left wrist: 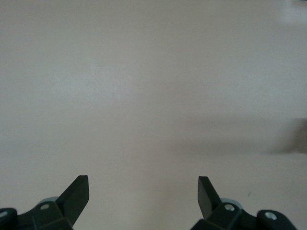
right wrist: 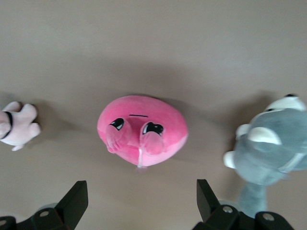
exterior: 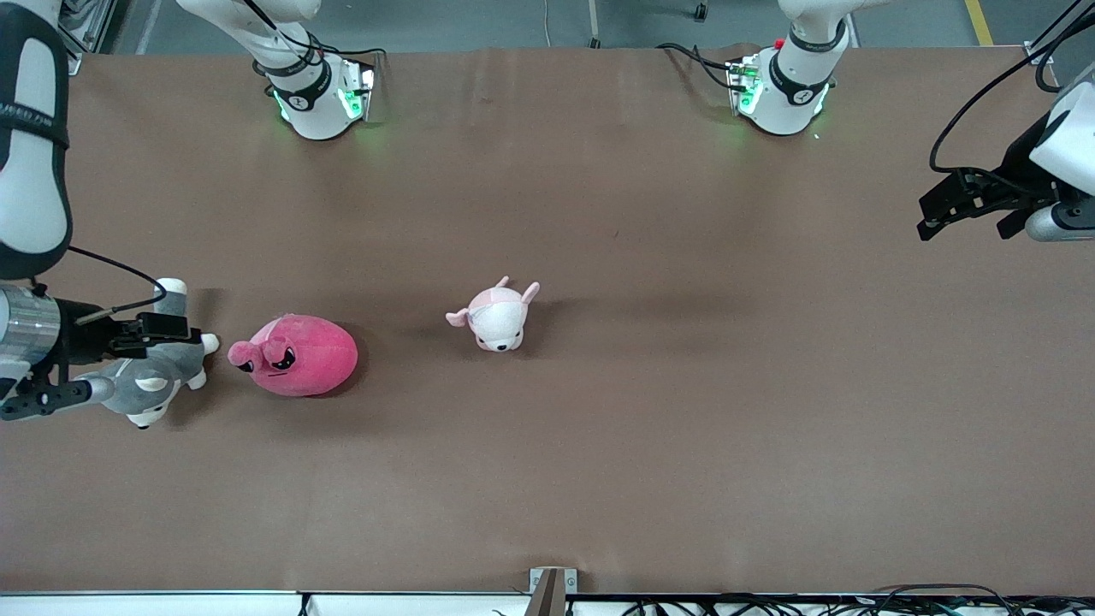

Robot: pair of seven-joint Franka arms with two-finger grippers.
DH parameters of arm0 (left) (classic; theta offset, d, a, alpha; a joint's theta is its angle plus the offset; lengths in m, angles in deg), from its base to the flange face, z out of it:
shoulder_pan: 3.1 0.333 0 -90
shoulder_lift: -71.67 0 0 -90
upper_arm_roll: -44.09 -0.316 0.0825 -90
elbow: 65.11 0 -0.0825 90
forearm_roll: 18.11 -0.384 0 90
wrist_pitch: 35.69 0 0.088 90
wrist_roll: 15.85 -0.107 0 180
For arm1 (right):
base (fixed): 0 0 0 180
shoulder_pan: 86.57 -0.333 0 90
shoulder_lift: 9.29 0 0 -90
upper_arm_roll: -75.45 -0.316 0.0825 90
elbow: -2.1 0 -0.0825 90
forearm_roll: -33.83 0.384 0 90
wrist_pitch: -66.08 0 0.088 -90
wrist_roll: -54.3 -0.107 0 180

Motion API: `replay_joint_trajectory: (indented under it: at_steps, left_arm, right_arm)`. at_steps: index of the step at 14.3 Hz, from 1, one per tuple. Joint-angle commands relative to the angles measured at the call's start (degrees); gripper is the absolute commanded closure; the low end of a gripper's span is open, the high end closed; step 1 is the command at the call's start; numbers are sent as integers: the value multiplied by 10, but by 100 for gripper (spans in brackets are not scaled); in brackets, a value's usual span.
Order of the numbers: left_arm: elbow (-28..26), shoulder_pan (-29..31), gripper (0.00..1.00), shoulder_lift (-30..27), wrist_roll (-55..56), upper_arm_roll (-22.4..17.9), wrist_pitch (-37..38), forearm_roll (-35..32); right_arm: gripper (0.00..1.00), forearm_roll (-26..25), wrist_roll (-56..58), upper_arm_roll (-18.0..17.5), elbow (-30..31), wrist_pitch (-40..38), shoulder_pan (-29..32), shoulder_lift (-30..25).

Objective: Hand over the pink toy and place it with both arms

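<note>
**Pink toy on table, both grippers empty**

The pink toy (exterior: 295,355) lies on the brown table (exterior: 599,445) toward the right arm's end, just beside the grey husky plush (exterior: 154,381) and well apart from the pale pink-and-white plush (exterior: 499,316), which sits at its two o'clock. The right gripper (right wrist: 141,201) hangs above the husky, jaws spread, holding nothing. The left gripper (left wrist: 143,194) waits over bare table at the left arm's end, jaws likewise spread.

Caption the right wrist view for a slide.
Open right gripper above the pink toy on the brown table, grey husky plush and pale pink plush flanking it.
</note>
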Motion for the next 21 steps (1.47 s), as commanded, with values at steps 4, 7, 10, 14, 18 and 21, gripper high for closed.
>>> replay_joint_trajectory:
  at_steps: [4,7,10,14,18,21]
  left_arm:
    - [5,-12,0,6,-1,-11,-2,5]
    - [5,-62,0,6,-2,-64,-1,6]
    - [5,-98,0,6,-2,-99,0,6]
    - [5,-115,0,6,-1,-107,0,5]
    - [5,-133,0,6,-3,-135,0,6]
    - [5,-142,0,6,-9,-159,0,9]
  right_arm:
    - [0,-81,-11,2,-6,-4,-13,-86]
    - [0,-75,-85,1,-5,-17,2,-112]
    - [0,-74,-95,0,-6,-45,4,-113]
    - [0,-89,-105,-1,-6,-39,-4,-115]
    - [0,-86,-182,3,-2,-39,-19,-141]
    - [0,-82,-176,2,20,-28,-13,-169]
